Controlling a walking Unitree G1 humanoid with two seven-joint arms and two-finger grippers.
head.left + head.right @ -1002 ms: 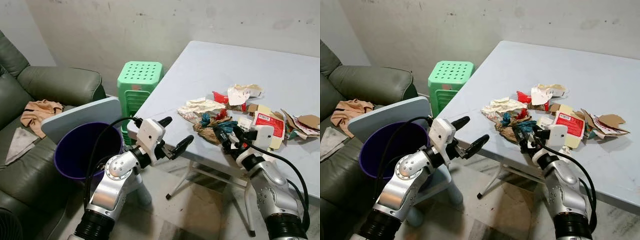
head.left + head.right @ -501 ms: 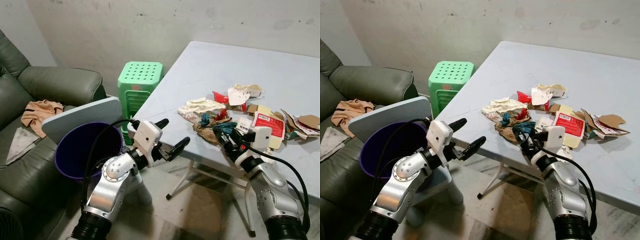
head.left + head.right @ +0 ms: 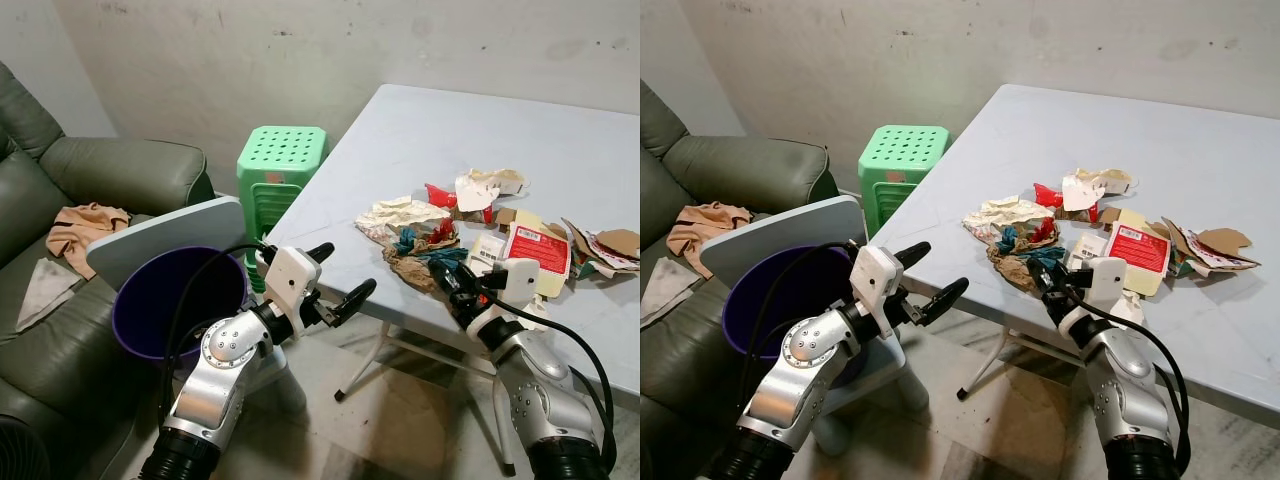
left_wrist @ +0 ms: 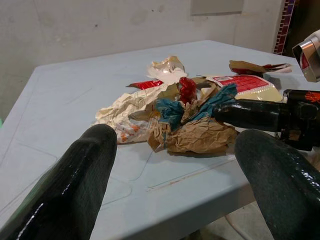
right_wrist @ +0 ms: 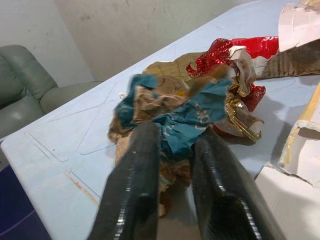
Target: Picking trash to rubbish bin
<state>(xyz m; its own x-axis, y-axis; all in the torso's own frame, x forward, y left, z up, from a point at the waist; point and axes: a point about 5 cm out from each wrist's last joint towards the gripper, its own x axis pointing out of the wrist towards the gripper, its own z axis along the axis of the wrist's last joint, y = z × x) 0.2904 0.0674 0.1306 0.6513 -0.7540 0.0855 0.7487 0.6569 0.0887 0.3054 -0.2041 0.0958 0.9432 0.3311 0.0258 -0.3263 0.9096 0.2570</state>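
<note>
While the right pincer (image 3: 1045, 277) clamped its fingers narrowly on the blue-and-brown crumpled wrapper (image 5: 172, 117) at the desk (image 3: 450, 130) edge, apparently for lifting, the left pincer (image 3: 342, 280) hung wide open beside the purple bin (image 3: 150, 305).

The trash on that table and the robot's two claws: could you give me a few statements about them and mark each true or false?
1. The right gripper has its fingers around a blue and brown wad. True.
2. The left gripper holds a piece of trash. False: it is open, holding nothing, off the table edge.
3. The purple bin stands on the table. False: it sits lower, between sofa and table.
4. A green stool stands by the table. True.
5. The trash is piled in the bin. False: it lies on the table.
</note>
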